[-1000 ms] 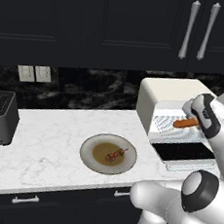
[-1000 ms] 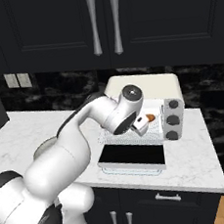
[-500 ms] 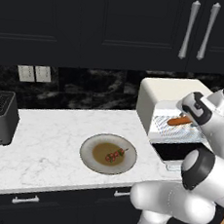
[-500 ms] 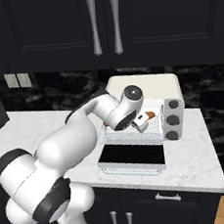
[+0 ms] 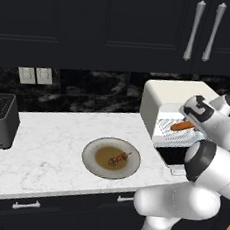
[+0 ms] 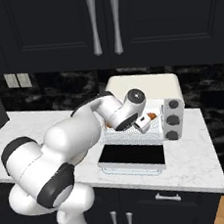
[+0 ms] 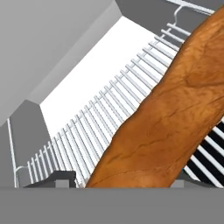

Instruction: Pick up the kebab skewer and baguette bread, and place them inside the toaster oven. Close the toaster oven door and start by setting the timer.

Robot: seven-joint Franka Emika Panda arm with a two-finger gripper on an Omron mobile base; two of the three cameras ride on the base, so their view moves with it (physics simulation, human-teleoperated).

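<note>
No readable writing is showing anywhere. The tool (image 6: 146, 123) is reaching into the toaster oven (image 5: 174, 103), clamped on the baguette bread (image 7: 166, 118), which is hanging over the wire rack (image 7: 78, 144); the arm is hiding most of the loaf from the base views. The toaster oven door (image 6: 131, 155) is lying open. The kebab skewer (image 5: 118, 159) is sitting on the plate (image 5: 90, 157) on the worktop (image 5: 48, 145).

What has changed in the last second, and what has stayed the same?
The gripper carried the baguette deeper into the toaster oven, over its wire rack. The skewer stayed on the plate, and the oven door stayed open.
</note>
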